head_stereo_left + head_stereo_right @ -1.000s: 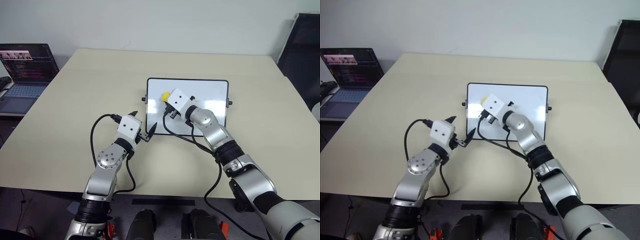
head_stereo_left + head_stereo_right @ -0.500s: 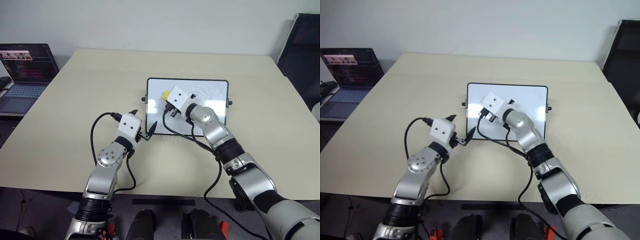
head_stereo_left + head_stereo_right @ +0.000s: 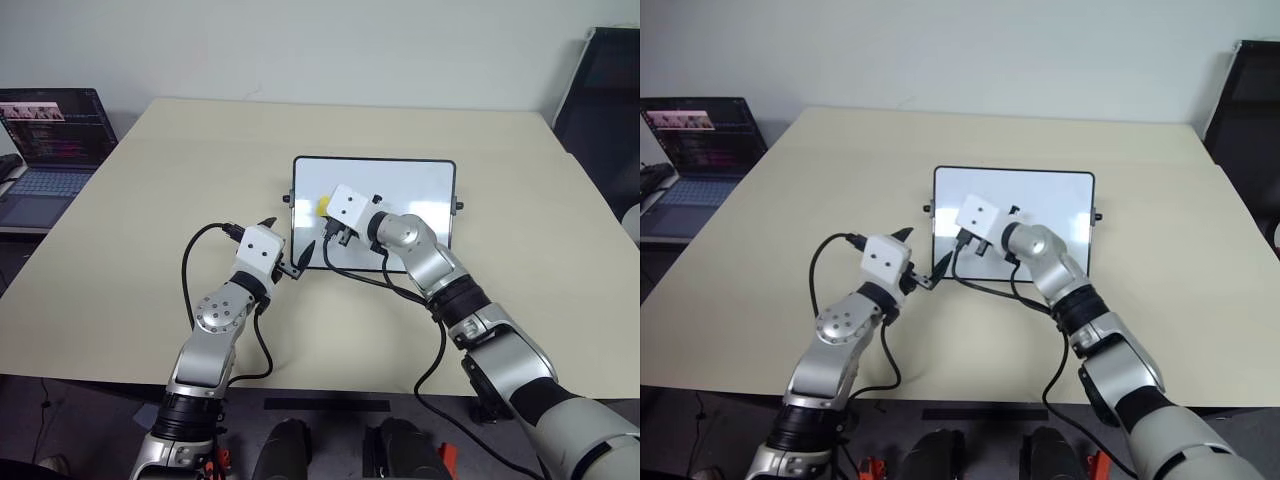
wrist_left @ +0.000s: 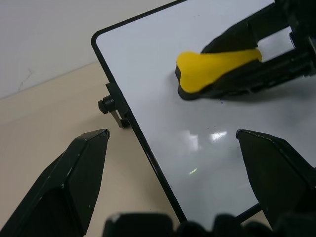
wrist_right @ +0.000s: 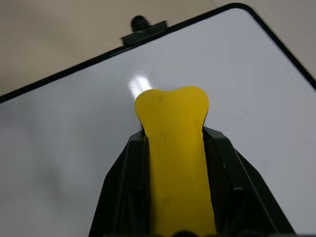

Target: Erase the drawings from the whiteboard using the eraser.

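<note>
The whiteboard [image 3: 415, 190] lies flat in the middle of the beige table [image 3: 180, 150], its black side knob [image 4: 106, 104] close to my left hand. My right gripper [image 5: 173, 137] is shut on the yellow eraser [image 3: 324, 206], which rests on the board's left part; the eraser [image 5: 172, 111] sticks out past the fingers. My left gripper [image 3: 287, 241] stands open at the board's near left corner, its fingers [image 4: 79, 163] straddling the board edge without touching it. The drawings are hidden; the bare board surface is plain white.
An open laptop [image 3: 50, 135] sits on a separate surface at the far left. A black panel [image 3: 605, 90] stands at the far right. Black cables [image 3: 355, 275] loop from the right wrist across the board's near edge.
My right gripper has slid the eraser a little to the left and nearer across the board, its wrist turning. The left arm has stayed still.
</note>
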